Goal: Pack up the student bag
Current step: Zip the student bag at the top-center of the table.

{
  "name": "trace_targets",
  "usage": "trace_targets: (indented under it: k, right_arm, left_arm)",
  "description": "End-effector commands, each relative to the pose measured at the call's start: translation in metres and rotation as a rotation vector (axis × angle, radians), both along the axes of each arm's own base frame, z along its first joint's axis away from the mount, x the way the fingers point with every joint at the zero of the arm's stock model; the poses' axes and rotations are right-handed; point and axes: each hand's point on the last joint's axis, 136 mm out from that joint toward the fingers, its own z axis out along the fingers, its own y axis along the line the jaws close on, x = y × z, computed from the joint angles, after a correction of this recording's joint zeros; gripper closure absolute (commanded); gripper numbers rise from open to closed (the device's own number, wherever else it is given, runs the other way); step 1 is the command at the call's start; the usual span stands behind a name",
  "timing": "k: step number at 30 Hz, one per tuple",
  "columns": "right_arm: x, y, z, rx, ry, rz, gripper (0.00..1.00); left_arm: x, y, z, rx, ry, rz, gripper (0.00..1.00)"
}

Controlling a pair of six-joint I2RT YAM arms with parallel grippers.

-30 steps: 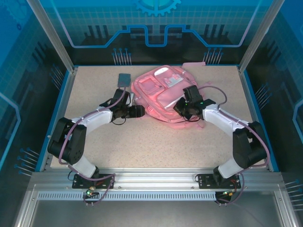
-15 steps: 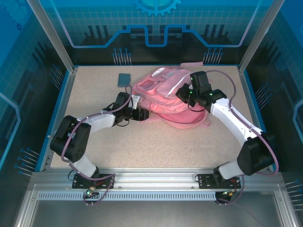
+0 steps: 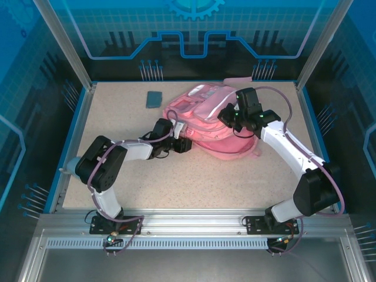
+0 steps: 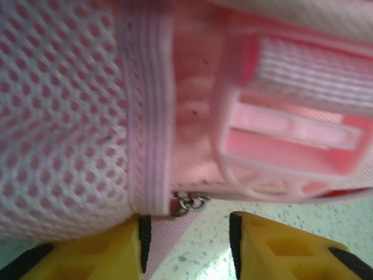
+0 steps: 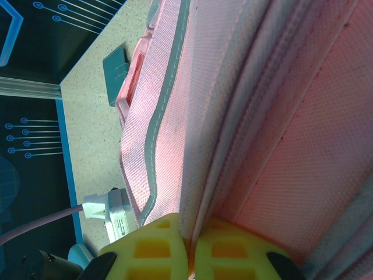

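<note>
The student bag [image 3: 205, 114] is big, soft and pink, and it lies on the speckled table [image 3: 176, 176] in the upper middle of the top view. A small dark rectangle [image 3: 154, 98] lies flat on the table near the bag's upper left side, not touching it. The left end effector [image 3: 183, 144] is low at the bag's lower left edge. In the left wrist view its two yellow fingers [image 4: 116, 251] stand apart at the bottom of the frame, with bare table showing in the gap. A pink strap runs down beside the left one. Above them are white and pink mesh [image 4: 58, 116], a pink plastic buckle [image 4: 285, 146] and a little metal zip pull [image 4: 187, 201]. The right end effector [image 3: 228, 117] is on the bag's right side. In the right wrist view its yellow fingers [image 5: 157, 245] are pressed together, pinching a fold of the bag's pink cloth.
</note>
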Motion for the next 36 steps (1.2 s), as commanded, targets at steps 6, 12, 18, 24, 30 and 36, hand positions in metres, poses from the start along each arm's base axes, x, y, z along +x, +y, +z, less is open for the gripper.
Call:
trace_targets:
  k: [6,12,18,24,30,36]
  right_arm:
    - [0.011,0.007,0.031,0.052,-0.1,0.035,0.99]
    - [0.012,0.008,0.026,0.055,-0.087,0.033,0.99]
    - [0.011,0.008,0.025,0.056,-0.083,0.032,1.0]
    - [0.011,0.007,0.023,0.054,-0.078,0.03,0.99]
    - [0.01,0.007,0.022,0.052,-0.072,0.031,1.0]
    - [0.009,0.005,0.018,0.046,-0.064,0.025,1.0]
  left_arm:
    - [0.017,-0.007,0.0,-0.021,-0.069,0.011,0.65]
    - [0.017,-0.009,0.005,-0.043,-0.111,-0.002,0.76]
    - [0.019,-0.007,0.004,-0.027,-0.134,0.002,0.85]
    - [0.023,-0.009,0.005,-0.04,-0.163,-0.004,0.72]
    - [0.03,-0.012,0.007,-0.048,-0.184,-0.003,0.75]
    - [0.032,-0.006,0.014,-0.041,-0.224,0.029,0.91]
